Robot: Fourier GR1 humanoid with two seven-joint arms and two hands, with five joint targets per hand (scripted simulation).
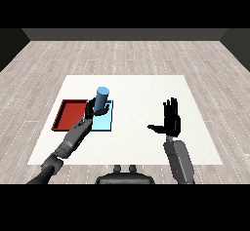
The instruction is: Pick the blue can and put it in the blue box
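The blue can stands upright over the far part of the light blue tray. My left hand is curled round the can's lower half, and whether the can touches the tray floor is hidden by the fingers. My right hand is raised over the bare table at the right, fingers straight up and thumb out to the left, holding nothing.
A red tray lies directly left of the light blue tray, touching it. The white table stretches out around both trays, with wood flooring beyond its edges.
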